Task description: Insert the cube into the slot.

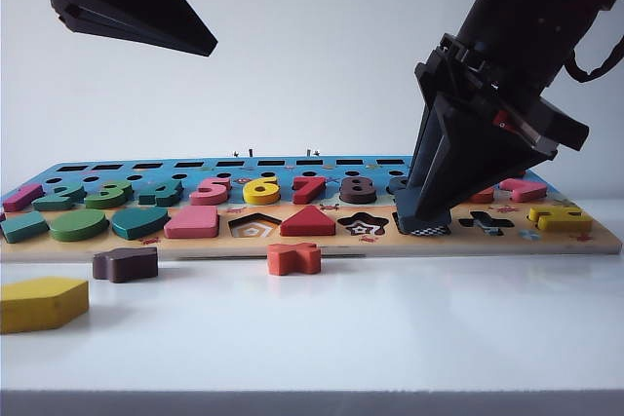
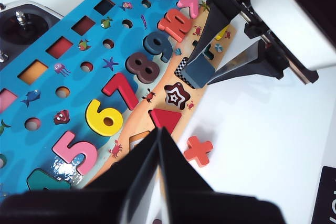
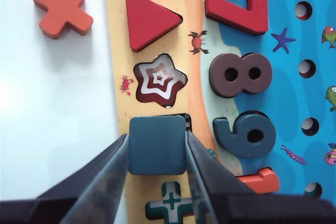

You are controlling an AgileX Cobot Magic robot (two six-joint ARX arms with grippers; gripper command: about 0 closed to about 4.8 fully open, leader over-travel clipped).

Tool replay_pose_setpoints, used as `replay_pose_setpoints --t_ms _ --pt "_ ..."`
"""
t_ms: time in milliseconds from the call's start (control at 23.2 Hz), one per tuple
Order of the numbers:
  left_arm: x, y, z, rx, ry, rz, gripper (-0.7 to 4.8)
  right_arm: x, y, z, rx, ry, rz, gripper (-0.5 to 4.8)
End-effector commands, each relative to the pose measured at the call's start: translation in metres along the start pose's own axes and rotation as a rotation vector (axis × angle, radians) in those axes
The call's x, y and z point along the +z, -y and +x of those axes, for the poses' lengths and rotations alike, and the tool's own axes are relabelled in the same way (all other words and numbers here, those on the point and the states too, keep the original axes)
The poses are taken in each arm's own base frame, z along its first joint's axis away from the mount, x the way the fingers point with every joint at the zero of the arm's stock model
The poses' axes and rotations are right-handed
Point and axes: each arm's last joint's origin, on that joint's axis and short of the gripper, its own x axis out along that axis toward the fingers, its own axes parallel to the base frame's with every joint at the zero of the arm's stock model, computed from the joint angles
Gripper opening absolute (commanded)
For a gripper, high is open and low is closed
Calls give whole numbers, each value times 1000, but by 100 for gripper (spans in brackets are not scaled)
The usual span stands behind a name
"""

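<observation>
Gripping the cube (image 3: 157, 145) by two opposite sides, the right tool (image 3: 157, 150) points down at the board (image 1: 604, 239), right of centre near its front edge. The cube sits over the slot (image 1: 426, 231), whose checkered floor peeks out at one edge; whether it is fully seated cannot be told. A star recess (image 3: 159, 80) lies just left of it. The left tool (image 2: 158, 145) hangs high above the board's left part, fingers pressed together, holding nothing. An orange cross (image 1: 293, 258) lies on the desk (image 1: 390, 338).
</observation>
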Motion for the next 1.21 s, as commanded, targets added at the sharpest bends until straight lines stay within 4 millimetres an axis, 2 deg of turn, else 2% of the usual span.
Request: replay_pose_setpoints --t_ms 43,734,1209 --pt "2 0 -1 4 12 9 17 0 0 2 7 5 -2 79" --pt "2 0 -2 3 12 10 17 -1 6 6 -42 -7 8 70" --pt "2 0 -2 3 13 10 17 -4 2 6 -5 -37 23 62"
